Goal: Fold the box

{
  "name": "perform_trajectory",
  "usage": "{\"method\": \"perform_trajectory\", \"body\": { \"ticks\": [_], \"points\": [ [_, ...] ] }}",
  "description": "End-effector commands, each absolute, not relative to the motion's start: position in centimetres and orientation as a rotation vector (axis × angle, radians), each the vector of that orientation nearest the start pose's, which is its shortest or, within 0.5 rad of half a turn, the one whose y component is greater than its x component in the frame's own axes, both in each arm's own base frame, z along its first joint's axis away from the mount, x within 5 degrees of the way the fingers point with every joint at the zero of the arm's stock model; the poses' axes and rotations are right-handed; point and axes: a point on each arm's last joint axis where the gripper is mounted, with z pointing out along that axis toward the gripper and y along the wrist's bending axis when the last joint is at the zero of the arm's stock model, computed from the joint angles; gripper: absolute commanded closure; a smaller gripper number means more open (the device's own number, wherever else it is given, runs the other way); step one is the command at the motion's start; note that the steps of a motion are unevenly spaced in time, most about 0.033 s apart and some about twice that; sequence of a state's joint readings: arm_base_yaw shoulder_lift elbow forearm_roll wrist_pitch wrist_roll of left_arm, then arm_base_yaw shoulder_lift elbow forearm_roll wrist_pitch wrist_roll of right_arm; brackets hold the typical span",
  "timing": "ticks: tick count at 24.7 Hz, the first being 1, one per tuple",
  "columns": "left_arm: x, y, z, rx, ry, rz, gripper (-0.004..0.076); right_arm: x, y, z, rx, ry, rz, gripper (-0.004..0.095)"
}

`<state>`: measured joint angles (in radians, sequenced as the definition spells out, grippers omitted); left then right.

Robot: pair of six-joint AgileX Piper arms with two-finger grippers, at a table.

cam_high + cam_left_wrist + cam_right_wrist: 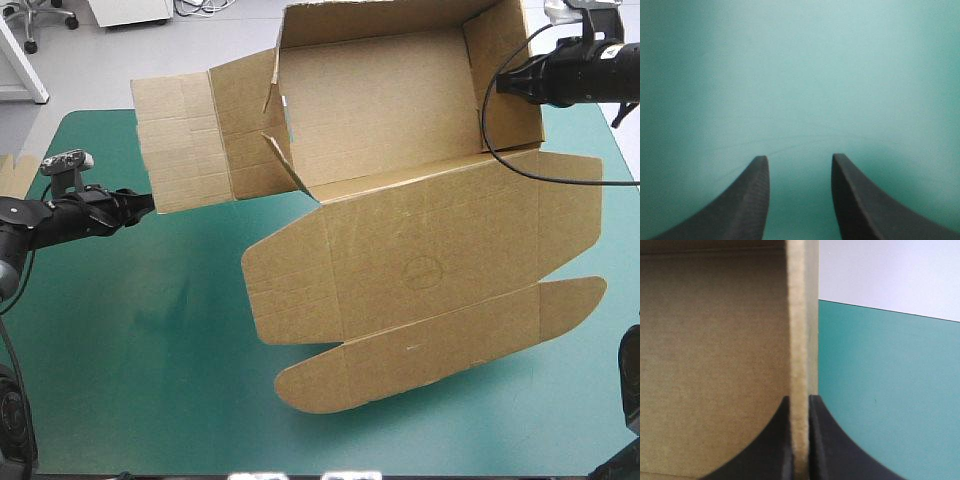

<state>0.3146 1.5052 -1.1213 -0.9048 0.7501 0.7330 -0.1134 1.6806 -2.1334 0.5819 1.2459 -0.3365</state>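
The brown box [400, 100] lies at the far side of the table as an open tray with back and right walls raised. Its lid [430, 270] lies flat toward the front, and a long side panel [185, 140] stretches to the left, raised above the table. My right gripper [503, 86] is shut on the tray's right wall; in the right wrist view the wall's edge [802, 315] runs between the fingers of the right gripper [800, 402]. My left gripper [148, 203] hovers at the near edge of the left panel. In the left wrist view the left gripper [800, 162] is open with only the teal-green cover [800, 75] ahead.
A strip of more brown board [15, 175] shows at the table's left edge. Bare teal-green cover [130, 350] spreads across the front left. Beside the gripped wall the cover [890, 390] ends at the table's far edge.
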Motion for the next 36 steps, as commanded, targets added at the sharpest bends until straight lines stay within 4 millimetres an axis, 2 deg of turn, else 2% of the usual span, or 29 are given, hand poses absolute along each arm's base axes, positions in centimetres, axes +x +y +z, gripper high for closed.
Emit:
{"method": "perform_trajectory", "body": {
  "ticks": [1, 4, 6, 8, 11, 14, 17, 25, 36],
  "points": [
    [32.5, 3.6, 32.2, -0.085, 2.094, -0.764, 0.0431, 30.9, 2.1, 53.3, -0.341, 1.987, 0.597, 0.0925],
    [32.9, 1.7, 32.6, 0.002, 2.018, -0.942, 0.0431, 30.9, 2.5, 53.3, -0.357, 1.981, 0.615, 0.0925],
    [33.2, -0.6, 32.9, 0.082, 1.95, -1.053, 0.0431, 30.9, 3.1, 53.2, -0.376, 1.989, 0.608, 0.0925],
    [33.2, -1.8, 33.4, 0.106, 1.896, -1.12, 0.0431, 31.2, 3.3, 52.4, -0.381, 2.028, 0.57, 0.0925],
    [32.7, -3.4, 35.3, 0.178, 1.781, -1.3, 0.0431, 32.1, 3.3, 50.6, -0.375, 2.097, 0.574, 0.0925],
    [31.8, -4.3, 38.1, 0.277, 1.636, -1.483, 0.0431, 32.9, 2.6, 49.1, -0.361, 2.166, 0.464, 0.0925],
    [31.5, -4.5, 39.3, 0.296, 1.639, -1.529, 0.0431, 33.4, 2.2, 48.5, -0.34, 2.195, 0.416, 0.0925],
    [30.9, -7.4, 41.4, 0.471, 1.699, -1.515, 0.0431, 34.2, 2.0, 47.9, -0.314, 2.204, 0.419, 0.0925],
    [30.5, -9.4, 42.1, 0.501, 1.695, -1.588, 0.0431, 34.4, 2.0, 47.9, -0.291, 2.196, 0.428, 0.0925]
  ]
}}
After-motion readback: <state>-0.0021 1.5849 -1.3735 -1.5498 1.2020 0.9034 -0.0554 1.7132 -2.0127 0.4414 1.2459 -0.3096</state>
